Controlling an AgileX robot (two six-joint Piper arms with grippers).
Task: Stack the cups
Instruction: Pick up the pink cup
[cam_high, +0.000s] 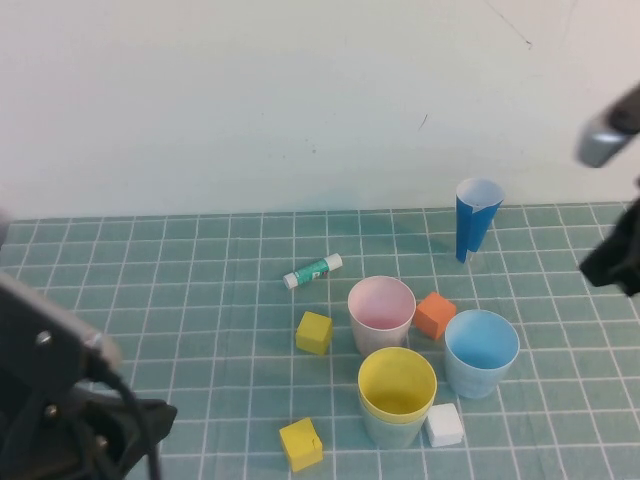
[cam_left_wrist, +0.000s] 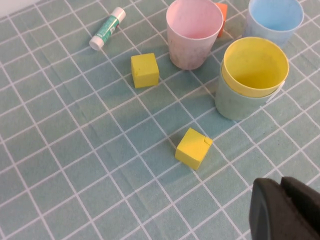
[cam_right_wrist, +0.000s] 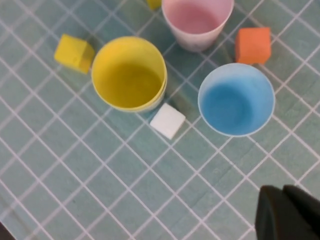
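The yellow cup (cam_high: 397, 380) sits nested inside the green cup (cam_high: 392, 432), whose wall shows below the yellow rim; the pair also shows in the wrist views, as the yellow cup (cam_left_wrist: 255, 65) (cam_right_wrist: 129, 72) in the green cup (cam_left_wrist: 237, 102). Upright beside them stand the pink cup (cam_high: 381, 312) (cam_left_wrist: 194, 31) (cam_right_wrist: 197, 20) and the light blue cup (cam_high: 481, 350) (cam_left_wrist: 275, 17) (cam_right_wrist: 236, 99). My left gripper (cam_high: 140, 418) (cam_left_wrist: 280, 183) is shut and empty, high above the table at the near left, apart from the cups. My right gripper (cam_high: 612, 258) (cam_right_wrist: 283, 190) is shut and empty at the right edge.
A dark-blue paper cone (cam_high: 476, 218) stands at the back right. A glue stick (cam_high: 312, 270) lies behind the cups. Two yellow cubes (cam_high: 313, 332) (cam_high: 301, 444), an orange cube (cam_high: 434, 314) and a white cube (cam_high: 444, 424) sit close around the cups.
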